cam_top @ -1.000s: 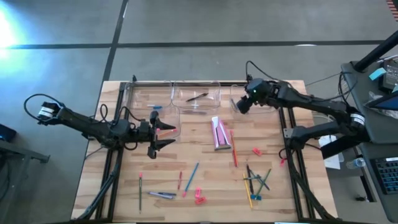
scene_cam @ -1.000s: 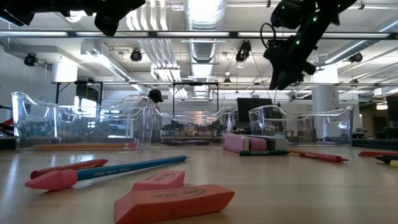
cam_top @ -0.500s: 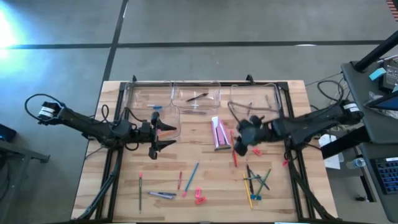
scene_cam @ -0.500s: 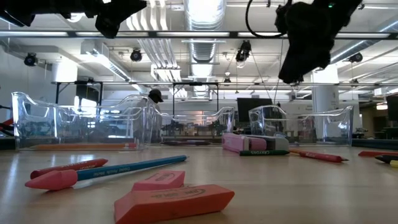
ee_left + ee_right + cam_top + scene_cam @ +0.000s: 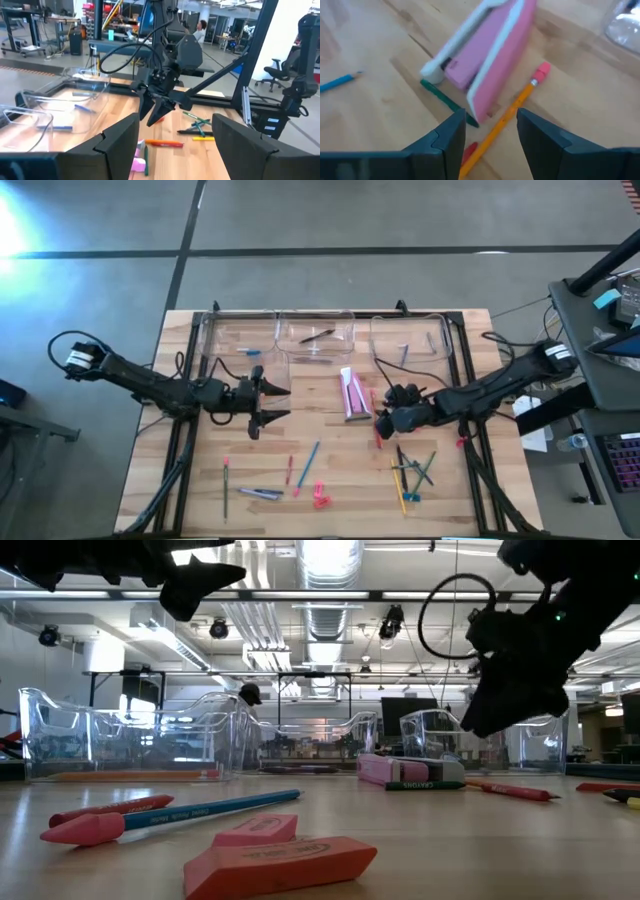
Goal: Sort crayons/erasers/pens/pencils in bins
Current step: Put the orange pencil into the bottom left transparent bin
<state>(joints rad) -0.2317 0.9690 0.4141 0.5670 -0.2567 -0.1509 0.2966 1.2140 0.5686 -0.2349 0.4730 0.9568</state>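
Wooden table (image 5: 200,480): bins (image 5: 315,338), pencils (image 5: 306,469), perhaps erasers (image 5: 280,865)

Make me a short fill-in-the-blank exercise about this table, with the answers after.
1. The right end effector hovers with its fingers ____.
2. Between its fingers, the right wrist view shows an orange ____ with a pink eraser tip.
3. The pink stapler lies in the ____ of the table.
4. The bins are made of ____ plastic.

Answers: open; pencil; middle; clear

Your bins (image 5: 314,340) line the table's (image 5: 470,490) far edge. Erasers (image 5: 280,865) lie scattered near its front edge.
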